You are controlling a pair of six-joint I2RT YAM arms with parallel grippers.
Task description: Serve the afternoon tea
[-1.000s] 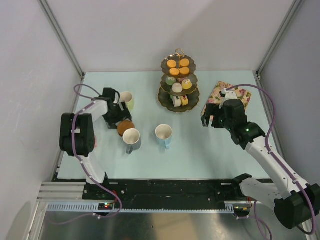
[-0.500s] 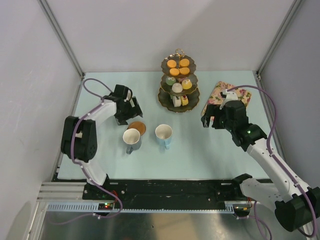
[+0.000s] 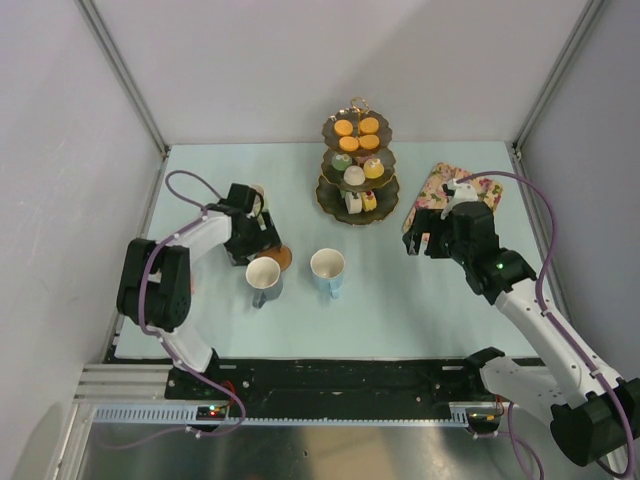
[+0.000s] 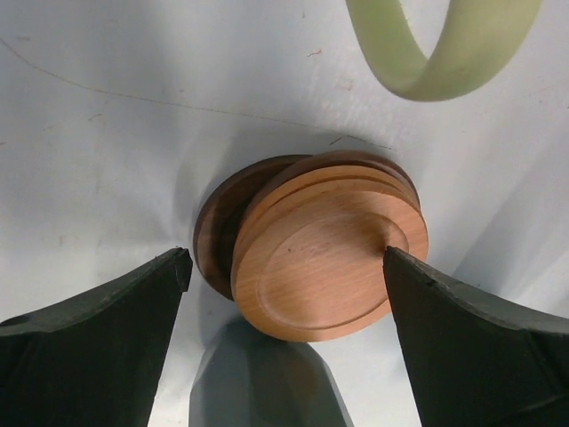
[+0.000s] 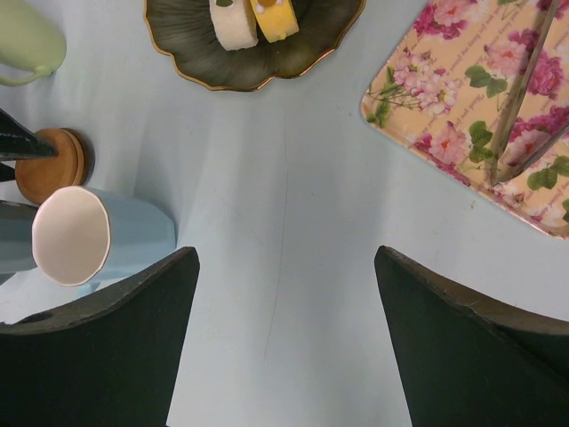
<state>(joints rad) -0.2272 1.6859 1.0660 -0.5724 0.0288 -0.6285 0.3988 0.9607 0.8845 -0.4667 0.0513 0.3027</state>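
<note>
Brown coasters point(image 4: 324, 262), stacked flat on table point(image 4: 107, 116), sit between left jaws; jaws spread wide, nothing gripped. Right jaws also apart, well away; left arm nearer.

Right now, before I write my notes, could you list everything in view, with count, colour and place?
stand: one, dark with gold rims, far middle of the table.
cakes: four orange on the top tier; green, white and yellow ones lower.
yellow-green mug: one, left, beyond the coasters.
grey mug: one, next to the coasters.
blue mug: one, mid-table.
coasters: one stack, brown, left; number unclear.
tray: one, floral pink, far right.
metal utensil: one, silver, on the tray.
table: one, pale blue.
left gripper: black, open, either side of the coasters.
right gripper: black, open, empty, beside the tray.
</note>
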